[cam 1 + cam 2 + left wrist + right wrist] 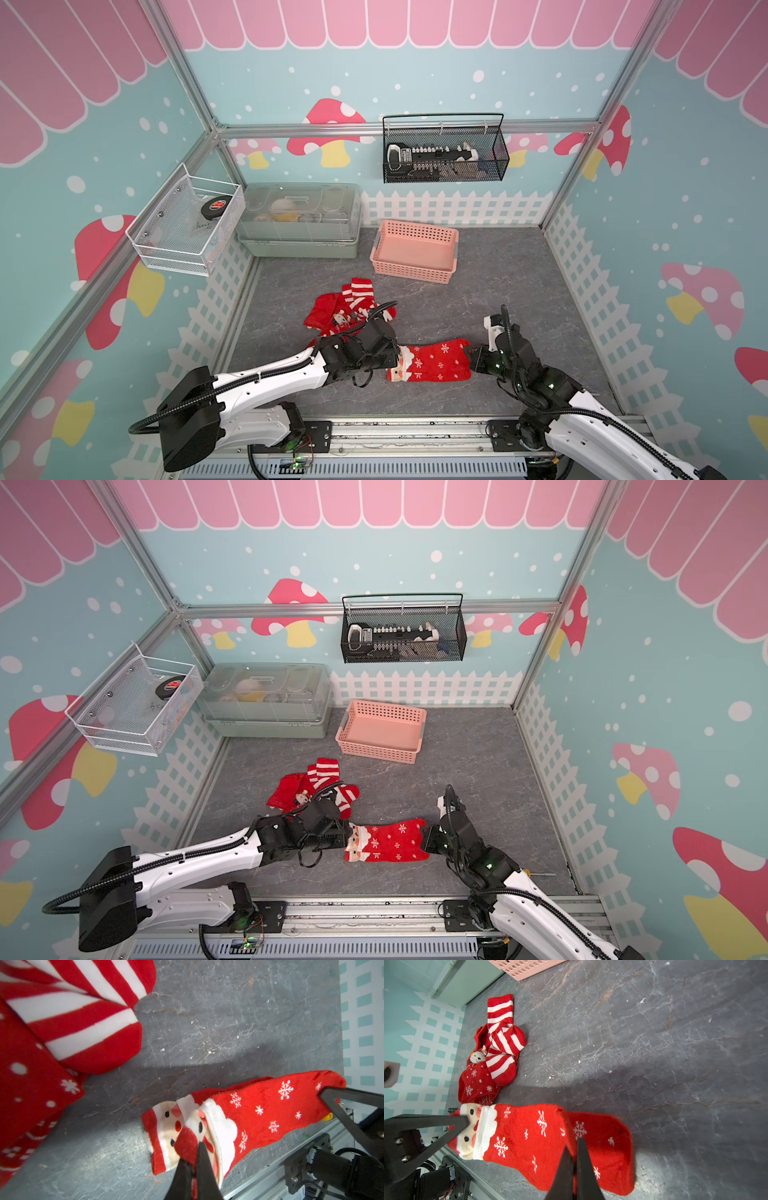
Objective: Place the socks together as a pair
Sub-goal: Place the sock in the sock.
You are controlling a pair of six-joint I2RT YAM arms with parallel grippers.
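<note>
Left tool [196,1147] pinching Santa sock [432,361] at cuff; right tool [574,1145] pinching its toe end; sock stretched between them; striped socks [361,291] heaped nearby.

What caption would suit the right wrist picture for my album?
The right gripper and left gripper pinch opposite ends of one Santa sock above another; striped socks lie nearby.

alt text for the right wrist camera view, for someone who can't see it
The right gripper, shut, pinches the toe end of a red Santa sock held above another lying on the grey table, while the left gripper grips the upper sock's Santa-face cuff. Beyond them lies a heap of striped and snowflake socks, with a pink basket corner behind.
</note>
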